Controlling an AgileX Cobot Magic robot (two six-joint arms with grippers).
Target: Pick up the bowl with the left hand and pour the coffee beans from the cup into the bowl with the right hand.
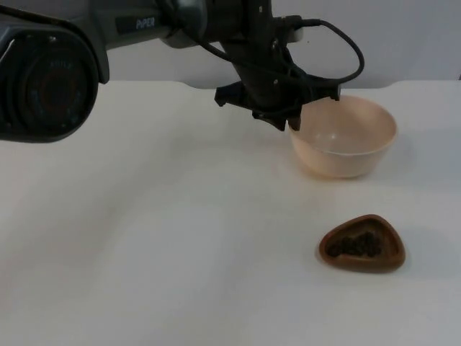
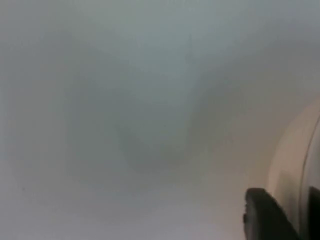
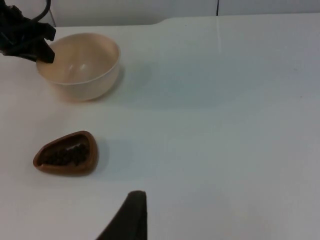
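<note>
beans (image 1: 355,246) fill brown cup (image 1: 362,244); cream bowl (image 1: 346,137) holds nothing.

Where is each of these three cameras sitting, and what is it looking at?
Top view: fixed above, facing down and forward; left arm's hand at the bowl rim, cup of coffee beans nearer.
Left wrist view: on the left arm, close on the bowl's rim, one fingertip beside it.
Right wrist view: on the waiting right arm, facing bowl and cup; its own fingertip shows.
Shared: the bowl.
</note>
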